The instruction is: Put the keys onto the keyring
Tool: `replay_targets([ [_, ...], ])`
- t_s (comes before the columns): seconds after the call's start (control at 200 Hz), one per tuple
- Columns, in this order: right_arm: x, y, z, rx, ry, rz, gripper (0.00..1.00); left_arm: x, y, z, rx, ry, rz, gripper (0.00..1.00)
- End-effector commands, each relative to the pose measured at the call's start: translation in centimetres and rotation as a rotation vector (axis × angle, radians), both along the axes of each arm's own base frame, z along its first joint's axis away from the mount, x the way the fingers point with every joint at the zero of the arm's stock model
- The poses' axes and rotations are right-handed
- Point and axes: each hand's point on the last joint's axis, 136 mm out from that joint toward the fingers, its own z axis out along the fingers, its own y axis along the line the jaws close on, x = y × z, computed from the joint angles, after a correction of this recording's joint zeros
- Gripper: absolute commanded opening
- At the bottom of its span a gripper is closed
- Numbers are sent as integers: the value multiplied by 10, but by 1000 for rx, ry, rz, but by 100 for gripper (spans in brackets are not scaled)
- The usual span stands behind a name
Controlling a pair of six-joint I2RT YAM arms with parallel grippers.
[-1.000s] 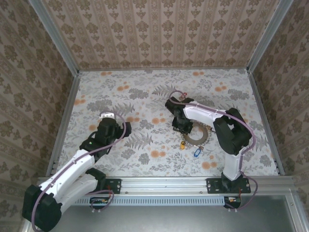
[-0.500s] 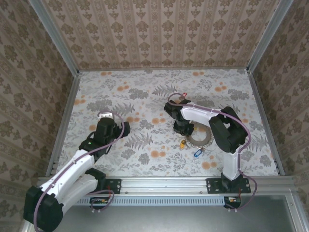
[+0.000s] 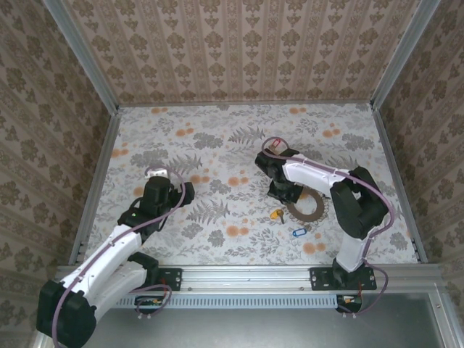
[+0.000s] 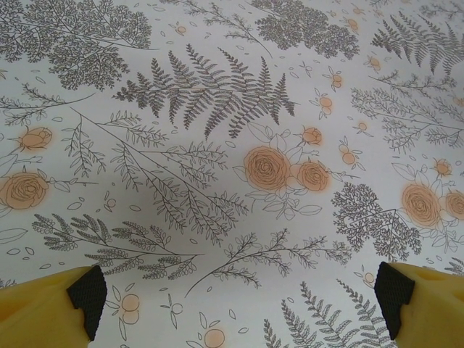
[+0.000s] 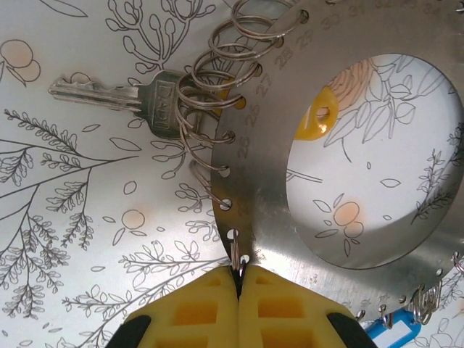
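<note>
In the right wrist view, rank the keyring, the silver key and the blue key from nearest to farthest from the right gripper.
From the right gripper:
1. keyring: directly above, its rim meeting the closed fingers.
2. blue key: bottom right corner, just beside the gripper.
3. silver key: upper left, out past the keyring's rim.

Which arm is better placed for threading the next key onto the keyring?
Right. The right fingers are shut at the rim of the keyring, apparently pinching a small split ring there, with a silver key close by. The left fingers stand open over bare tablecloth, far from it.
</note>
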Motion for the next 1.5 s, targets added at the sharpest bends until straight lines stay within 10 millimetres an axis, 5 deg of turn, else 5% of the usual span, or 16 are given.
replay_targets([
  [0.0, -9, -3, 9, 33, -3, -8, 0, -2, 0, 0, -28, 0, 9, 99],
  [0.09, -10, 4, 5, 127, -9, -26, 0, -3, 0, 0, -33, -2, 5, 99],
  [0.22, -11, 44, -9, 468, 24, -15, 0, 1, -10, 7, -66, -30, -59, 100],
  [0.345, -14, 60, -4, 632, 5, 25, 4, 3, -37, 23, -111, -98, -222, 100],
  [0.45, -15, 51, -3, 686, -16, 11, 23, 6, -42, 30, -107, -136, -258, 100],
  [0.645, -27, 8, -8, 677, -41, -48, 31, 12, -52, 35, -69, -132, -317, 100],
  [0.77, -31, 2, 3, 677, -49, 6, 34, 14, -55, 29, -57, -102, -325, 100],
  [0.91, -12, 6, 34, 605, -158, 349, 48, 12, -53, 35, -13, -111, -354, 100],
  [1.005, 7, 5, 61, 370, -306, 668, 48, 9, -42, 32, 72, -103, -344, 100],
  [1.07, 11, 22, 77, 283, -409, 960, 47, 7, -34, 28, 89, -99, -311, 100],
  [1.23, 25, 30, 107, -113, -621, 1467, 41, 5, -39, 32, 28, -134, -314, 100],
  [1.35, -6, 52, 98, -99, -651, 1861, 44, 8, -41, 24, 14, -111, -307, 100],
  [1.495, -19, 54, 77, -4, -482, 1987, 38, 4, -56, 17, 8, -77, -360, 100],
])
